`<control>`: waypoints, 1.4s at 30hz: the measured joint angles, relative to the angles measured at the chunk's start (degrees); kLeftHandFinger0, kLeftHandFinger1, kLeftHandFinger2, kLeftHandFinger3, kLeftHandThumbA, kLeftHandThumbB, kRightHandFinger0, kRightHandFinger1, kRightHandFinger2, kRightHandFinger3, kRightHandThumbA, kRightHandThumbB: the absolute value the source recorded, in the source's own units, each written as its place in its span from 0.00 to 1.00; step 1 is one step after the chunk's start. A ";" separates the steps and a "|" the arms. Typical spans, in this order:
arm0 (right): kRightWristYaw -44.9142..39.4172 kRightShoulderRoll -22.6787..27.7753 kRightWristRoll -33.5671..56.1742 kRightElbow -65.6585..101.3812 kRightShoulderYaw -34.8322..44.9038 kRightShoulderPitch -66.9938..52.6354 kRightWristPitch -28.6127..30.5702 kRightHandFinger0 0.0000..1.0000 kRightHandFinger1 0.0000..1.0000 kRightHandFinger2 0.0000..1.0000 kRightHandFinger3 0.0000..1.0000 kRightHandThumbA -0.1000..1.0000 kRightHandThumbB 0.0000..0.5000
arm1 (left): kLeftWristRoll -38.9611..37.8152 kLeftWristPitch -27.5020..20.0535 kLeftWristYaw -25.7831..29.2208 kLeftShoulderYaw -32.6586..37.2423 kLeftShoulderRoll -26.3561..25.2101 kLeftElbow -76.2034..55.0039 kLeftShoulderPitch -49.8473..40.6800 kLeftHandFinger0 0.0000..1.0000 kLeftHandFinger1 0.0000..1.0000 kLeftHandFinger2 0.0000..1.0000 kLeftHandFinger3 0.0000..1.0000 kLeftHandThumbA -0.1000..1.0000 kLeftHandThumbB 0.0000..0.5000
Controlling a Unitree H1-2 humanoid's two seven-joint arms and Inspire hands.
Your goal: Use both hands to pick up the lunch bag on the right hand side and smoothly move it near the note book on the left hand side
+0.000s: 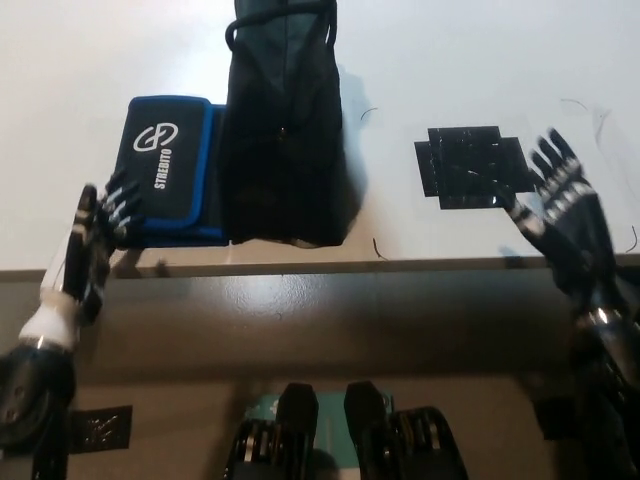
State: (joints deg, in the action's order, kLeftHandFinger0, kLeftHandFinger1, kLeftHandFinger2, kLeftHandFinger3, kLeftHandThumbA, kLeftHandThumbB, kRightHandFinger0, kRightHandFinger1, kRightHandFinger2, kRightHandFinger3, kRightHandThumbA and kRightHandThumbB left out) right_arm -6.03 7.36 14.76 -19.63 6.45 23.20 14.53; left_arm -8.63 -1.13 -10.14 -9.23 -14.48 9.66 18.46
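The black lunch bag (283, 125) stands on the white table (480, 60), its left side against the blue and black notebook case (170, 170) marked STREBITO. My left hand (92, 245) hovers at the table's front edge, just left of the notebook's near corner, fingers spread and holding nothing. Far to the right, my right hand (565, 215) is open near the front edge, well apart from the bag.
A black cross-shaped tape mark (472, 165) lies on the table right of the bag. The table's front edge (350, 267) runs across the middle of the view, with the darker floor below it.
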 measured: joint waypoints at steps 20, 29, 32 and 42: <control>-1.48 1.45 -1.67 14.21 -1.05 -24.31 2.27 1.00 1.00 1.00 1.00 1.00 0.34 | -0.87 -9.96 -1.97 -1.54 -0.02 -6.34 -22.26 1.00 1.00 1.00 1.00 1.00 0.47; -1.81 1.03 -2.07 7.21 -1.00 -21.27 5.31 1.00 1.00 1.00 1.00 1.00 0.35 | 1.59 -14.80 -2.12 -0.50 -1.93 1.92 -20.10 1.00 1.00 1.00 1.00 1.00 0.25; -1.84 1.03 -2.08 5.59 -1.00 -20.09 5.70 1.00 1.00 1.00 1.00 1.00 0.37 | 2.75 -16.25 -2.08 0.01 -2.15 3.75 -18.99 1.00 1.00 1.00 1.00 1.00 0.22; -1.91 1.04 -2.13 3.82 -0.94 -19.42 6.20 1.00 1.00 1.00 1.00 1.00 0.42 | 4.78 -18.91 -1.97 0.64 -2.15 6.18 -18.54 1.00 1.00 1.00 1.00 1.00 0.23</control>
State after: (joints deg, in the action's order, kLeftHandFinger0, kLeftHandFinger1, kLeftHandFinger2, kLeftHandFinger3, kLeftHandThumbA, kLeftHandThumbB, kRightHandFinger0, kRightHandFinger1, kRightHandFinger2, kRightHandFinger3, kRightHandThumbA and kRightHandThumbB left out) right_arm -7.94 8.41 12.63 -15.81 5.51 3.78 20.73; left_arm -3.86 -20.04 -12.11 -8.59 -16.63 15.84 -0.09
